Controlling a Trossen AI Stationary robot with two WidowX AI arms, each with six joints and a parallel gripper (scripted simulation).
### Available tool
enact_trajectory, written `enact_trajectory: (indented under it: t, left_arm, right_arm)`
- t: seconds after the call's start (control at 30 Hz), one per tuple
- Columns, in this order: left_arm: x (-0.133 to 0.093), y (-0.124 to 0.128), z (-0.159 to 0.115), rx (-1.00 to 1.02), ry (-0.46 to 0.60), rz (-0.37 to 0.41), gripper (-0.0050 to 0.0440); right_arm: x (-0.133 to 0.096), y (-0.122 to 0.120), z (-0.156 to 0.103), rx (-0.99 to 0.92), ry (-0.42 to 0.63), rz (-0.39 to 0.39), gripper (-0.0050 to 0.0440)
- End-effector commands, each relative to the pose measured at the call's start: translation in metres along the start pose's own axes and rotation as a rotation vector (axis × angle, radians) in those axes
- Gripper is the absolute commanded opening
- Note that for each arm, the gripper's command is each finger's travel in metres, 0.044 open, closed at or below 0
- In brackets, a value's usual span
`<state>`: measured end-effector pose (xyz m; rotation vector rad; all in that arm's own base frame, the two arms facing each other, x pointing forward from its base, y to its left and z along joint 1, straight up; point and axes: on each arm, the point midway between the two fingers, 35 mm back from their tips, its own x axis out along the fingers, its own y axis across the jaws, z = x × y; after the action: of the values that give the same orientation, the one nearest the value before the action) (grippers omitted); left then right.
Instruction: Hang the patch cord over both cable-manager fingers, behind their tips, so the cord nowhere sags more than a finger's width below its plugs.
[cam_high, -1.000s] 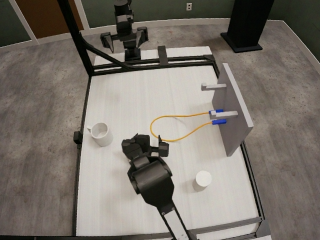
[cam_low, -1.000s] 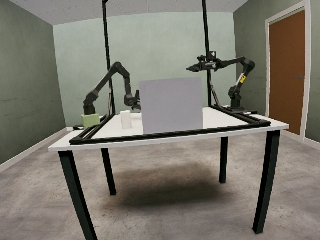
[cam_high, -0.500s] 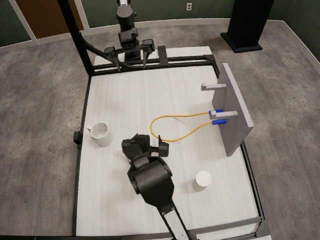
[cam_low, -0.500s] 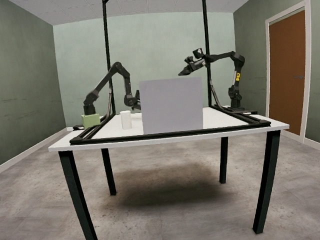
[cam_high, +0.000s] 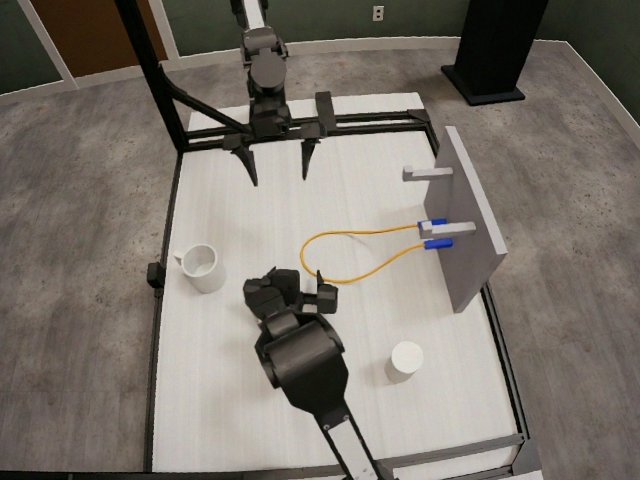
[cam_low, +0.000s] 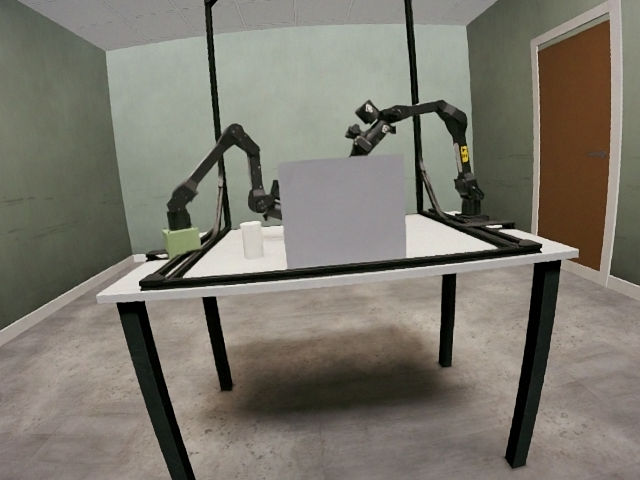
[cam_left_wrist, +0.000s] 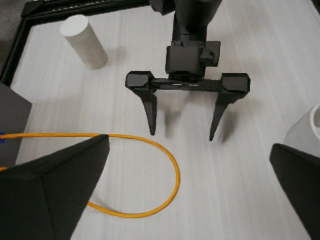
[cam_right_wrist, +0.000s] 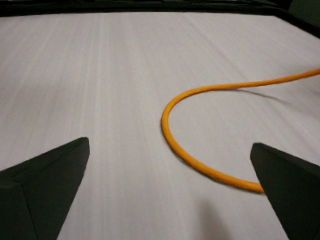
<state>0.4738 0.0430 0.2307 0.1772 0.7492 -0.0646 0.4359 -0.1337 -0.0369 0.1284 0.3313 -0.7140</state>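
Patch cord looped over the counter from its blue plugs, off both cable-manager fingers. Left jaws and right jaws wide, empty; presumably flanking the slack for a shared lift.

A white mug and a white cylinder are standing well apart on the table. A brown door is standing shut.

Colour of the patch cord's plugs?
Both plugs are solid blue; the top view shows it best.
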Motion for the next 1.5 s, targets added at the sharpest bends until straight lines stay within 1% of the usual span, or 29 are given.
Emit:
enact_trajectory:
  t: [0.0, 0.23, 0.3, 0.47, 0.67, 0.8, 1.2, 1.23, 1.37, 1.43, 1.47]
  left_arm:
    - [0.020, 0.007, 0.003, 0.028, 0.100, -0.030, 0.0440]
    - [0.056, 0.011, -0.015, 0.065, 0.255, -0.091, 0.0440]
    - [0.056, 0.011, -0.015, 0.065, 0.255, -0.091, 0.0440]
    - [0.081, 0.013, -0.034, 0.089, 0.377, -0.148, 0.0440]
    - [0.100, 0.014, -0.052, 0.107, 0.468, -0.198, 0.0440]
    - [0.105, 0.014, -0.059, 0.113, 0.498, -0.214, 0.0440]
    - [0.109, 0.013, -0.062, 0.115, 0.509, -0.220, 0.0440]
    - [0.113, 0.011, -0.070, 0.112, 0.527, -0.227, 0.0440]
    - [0.125, 0.009, -0.081, 0.112, 0.527, -0.227, 0.0440]
    - [0.125, 0.009, -0.081, 0.112, 0.527, -0.227, 0.0440]
    - [0.129, 0.009, -0.085, 0.111, 0.527, -0.227, 0.0440]
  right_arm:
    - [0.000, 0.002, 0.008, 0.008, -0.016, 0.004, 0.0440]
    - [0.000, 0.002, 0.008, 0.008, -0.016, 0.004, 0.0440]
    - [0.000, 0.002, 0.008, 0.008, -0.016, 0.004, 0.0440]
    - [0.000, 0.002, 0.008, 0.008, -0.016, 0.004, 0.0440]
    - [0.000, 0.002, 0.008, 0.008, -0.016, 0.004, 0.0440]
    - [0.000, 0.002, 0.008, 0.008, -0.016, 0.004, 0.0440]
    - [0.000, 0.002, 0.008, 0.008, -0.016, 0.004, 0.0440]
    - [0.000, 0.002, 0.008, 0.008, -0.016, 0.004, 0.0440]
    - [0.000, 0.002, 0.008, 0.008, -0.016, 0.004, 0.0440]
    - [0.000, 0.002, 0.008, 0.008, -0.016, 0.004, 0.0440]
    - [0.000, 0.002, 0.008, 0.008, -0.016, 0.004, 0.0440]
